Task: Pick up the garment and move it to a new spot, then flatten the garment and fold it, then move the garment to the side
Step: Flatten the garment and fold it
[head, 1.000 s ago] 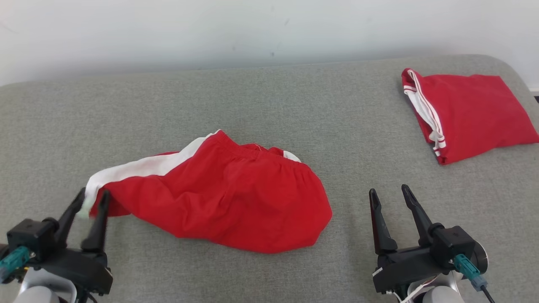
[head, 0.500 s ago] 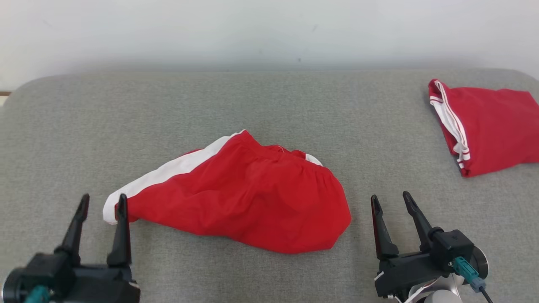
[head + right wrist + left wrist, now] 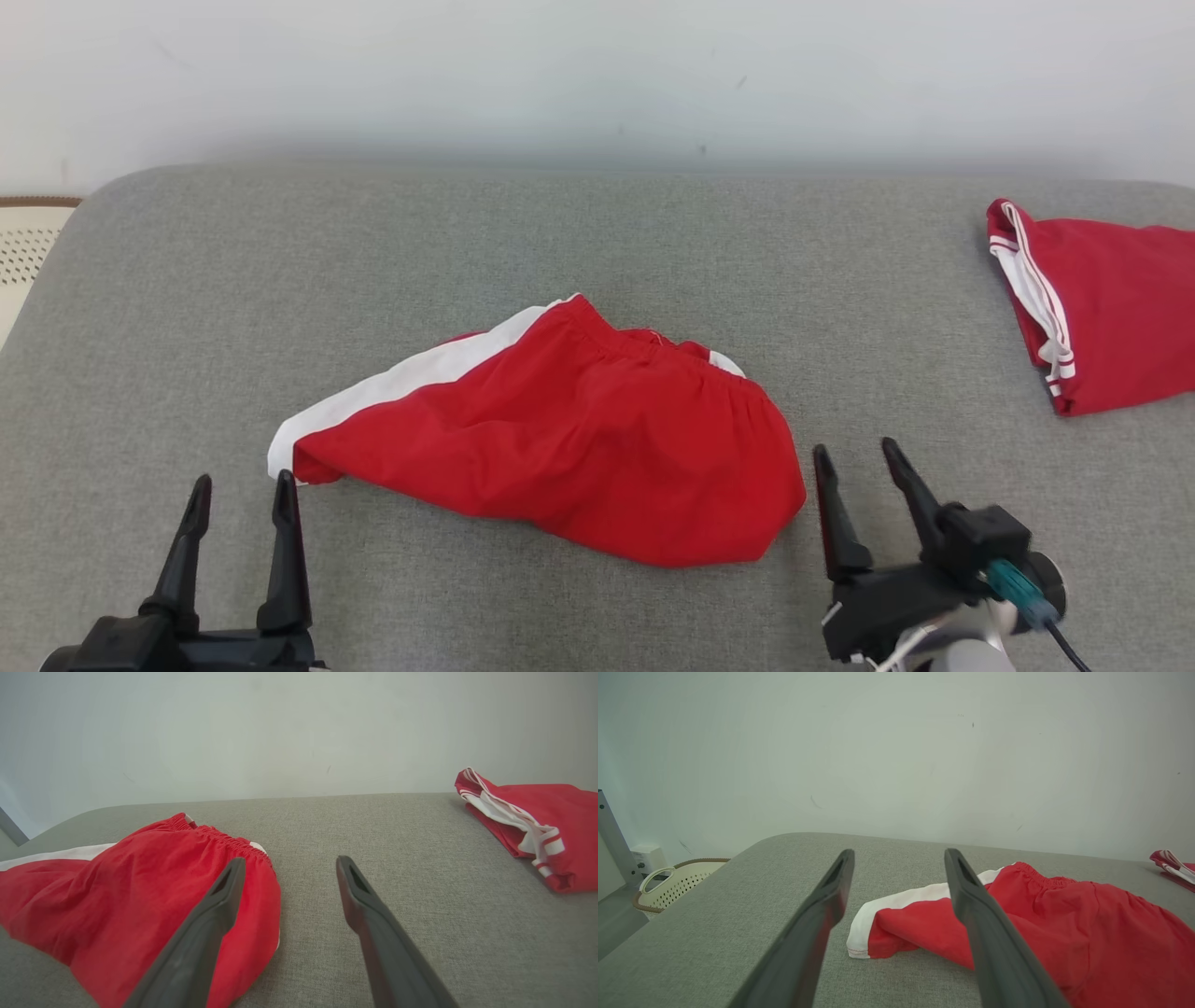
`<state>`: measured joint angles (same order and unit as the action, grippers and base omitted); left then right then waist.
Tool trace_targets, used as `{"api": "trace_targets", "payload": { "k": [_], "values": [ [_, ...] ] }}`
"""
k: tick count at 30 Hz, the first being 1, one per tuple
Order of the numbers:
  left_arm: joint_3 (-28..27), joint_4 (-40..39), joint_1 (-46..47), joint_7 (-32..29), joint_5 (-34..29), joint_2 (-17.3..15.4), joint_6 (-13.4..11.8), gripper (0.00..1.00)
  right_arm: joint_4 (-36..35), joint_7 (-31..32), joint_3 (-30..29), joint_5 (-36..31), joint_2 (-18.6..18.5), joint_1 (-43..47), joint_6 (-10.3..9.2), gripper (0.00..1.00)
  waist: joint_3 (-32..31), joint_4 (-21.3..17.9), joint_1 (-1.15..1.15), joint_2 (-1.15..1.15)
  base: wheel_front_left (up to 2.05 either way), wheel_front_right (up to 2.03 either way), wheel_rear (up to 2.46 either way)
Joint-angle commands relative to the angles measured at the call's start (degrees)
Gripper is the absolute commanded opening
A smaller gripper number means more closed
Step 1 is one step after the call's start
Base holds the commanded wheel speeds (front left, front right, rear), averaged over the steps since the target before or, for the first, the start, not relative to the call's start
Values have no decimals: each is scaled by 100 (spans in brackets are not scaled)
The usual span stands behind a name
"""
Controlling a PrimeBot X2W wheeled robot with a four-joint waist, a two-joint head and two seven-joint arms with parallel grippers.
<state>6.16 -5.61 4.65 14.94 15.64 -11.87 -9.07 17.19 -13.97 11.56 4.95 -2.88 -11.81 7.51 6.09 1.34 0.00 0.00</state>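
The garment (image 3: pixel 560 439) is a pair of red shorts with a white side stripe, lying crumpled in the middle of the grey padded surface (image 3: pixel 579 243). It also appears in the left wrist view (image 3: pixel 1041 914) and the right wrist view (image 3: pixel 140 882). My left gripper (image 3: pixel 243 481) stands open just short of the garment's white-edged left corner, apart from the cloth, with nothing between its fingers. Open too, my right gripper (image 3: pixel 854 453) hovers just beyond the garment's right edge and holds nothing.
A second red garment with white stripes (image 3: pixel 1092 299) lies folded at the far right of the surface, also in the right wrist view (image 3: pixel 537 821). A cream perforated basket (image 3: pixel 677 884) stands beyond the left edge. A pale wall runs behind.
My left gripper opened, let go of the garment's white-striped corner and drew back toward me. The camera swung left, so the whole scene shifted right in the picture.
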Motion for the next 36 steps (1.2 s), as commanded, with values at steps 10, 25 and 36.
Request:
{"api": "trace_targets", "payload": {
  "k": [10, 25, 36],
  "values": [
    [-208, 156, 112, 34, -273, 380, 386, 100, 1040, 301, 454, 277, -278, -952, -4, 100, 107, 199, 0, 0, 0, 0, 0],
    [-474, 304, 123, 34, -505, 766, 778, 100, 3021, 236, 907, 1034, -410, -2017, -4, 0, 235, 678, 0, 0, 0, 0, 0],
    [-643, 364, -8, 35, -604, 849, 886, 100, 2623, -129, 530, 963, -778, -2338, -4, 0, 72, 401, 0, 0, 0, 0, 0]
  ]
}}
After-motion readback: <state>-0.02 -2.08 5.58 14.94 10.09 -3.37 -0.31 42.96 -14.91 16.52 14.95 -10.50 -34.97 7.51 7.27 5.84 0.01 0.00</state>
